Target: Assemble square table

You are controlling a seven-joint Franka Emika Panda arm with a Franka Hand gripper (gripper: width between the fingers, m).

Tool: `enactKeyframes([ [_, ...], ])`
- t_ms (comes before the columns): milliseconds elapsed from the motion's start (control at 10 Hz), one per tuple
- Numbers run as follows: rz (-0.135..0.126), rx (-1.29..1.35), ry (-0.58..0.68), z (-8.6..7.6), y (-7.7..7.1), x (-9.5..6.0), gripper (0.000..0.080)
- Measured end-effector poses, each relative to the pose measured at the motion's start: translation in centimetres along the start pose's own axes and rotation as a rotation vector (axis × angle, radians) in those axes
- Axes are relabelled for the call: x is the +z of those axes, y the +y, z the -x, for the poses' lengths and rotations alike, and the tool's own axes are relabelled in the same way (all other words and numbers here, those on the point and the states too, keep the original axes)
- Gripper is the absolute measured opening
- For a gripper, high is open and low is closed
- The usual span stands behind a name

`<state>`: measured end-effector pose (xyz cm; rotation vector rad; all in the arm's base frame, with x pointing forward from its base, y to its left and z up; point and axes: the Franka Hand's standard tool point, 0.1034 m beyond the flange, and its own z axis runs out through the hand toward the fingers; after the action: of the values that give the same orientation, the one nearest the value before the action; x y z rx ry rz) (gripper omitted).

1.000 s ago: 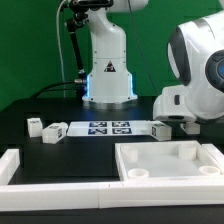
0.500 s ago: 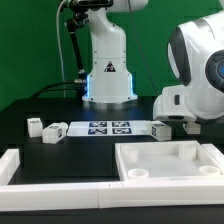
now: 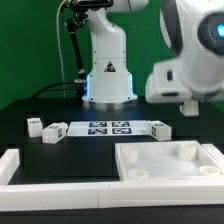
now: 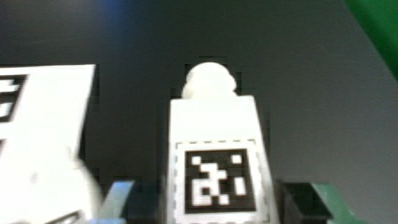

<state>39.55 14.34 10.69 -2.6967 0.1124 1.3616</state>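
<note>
- Gripper (image 3: 188,106) hangs over the table, toward the exterior view's right of the leg (image 3: 160,128).
- Fingers (image 4: 118,196) flank the leg's tagged end; grip undetermined.
- Slab (image 3: 165,158) lies near the wall (image 3: 60,172).

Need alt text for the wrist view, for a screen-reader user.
A white tagged leg post fills the frame, held between the two fingers, its rounded tip pointing away from the camera. Behind it is the dark table, with a blurred edge of the marker board alongside.
</note>
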Motion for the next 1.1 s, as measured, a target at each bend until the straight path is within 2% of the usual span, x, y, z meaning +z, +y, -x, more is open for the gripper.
enactKeyframes([
  [100, -0.008, 0.002, 0.058, -0.5, -0.1, -0.6, 0.0288],
  [300, -0.01, 0.001, 0.197, -0.9, -0.4, -0.4, 0.0288],
  [400, -0.014, -0.004, 0.271, -1.2, -0.4, -0.9, 0.0288],
  [500, -0.016, -0.031, 0.312, -1.6, -0.5, -2.0, 0.0288],
  [700, -0.041, -0.093, 0.5, -2.1, 0.5, -8.6, 0.0288],
  [800, -0.035, -0.129, 0.548, -2.2, 1.0, -11.2, 0.0288],
  [900, -0.025, -0.136, 0.662, -2.2, 0.8, -13.9, 0.0288],
  [1100, -0.024, -0.131, 0.82, -2.3, 1.0, -13.0, 0.0288],
])
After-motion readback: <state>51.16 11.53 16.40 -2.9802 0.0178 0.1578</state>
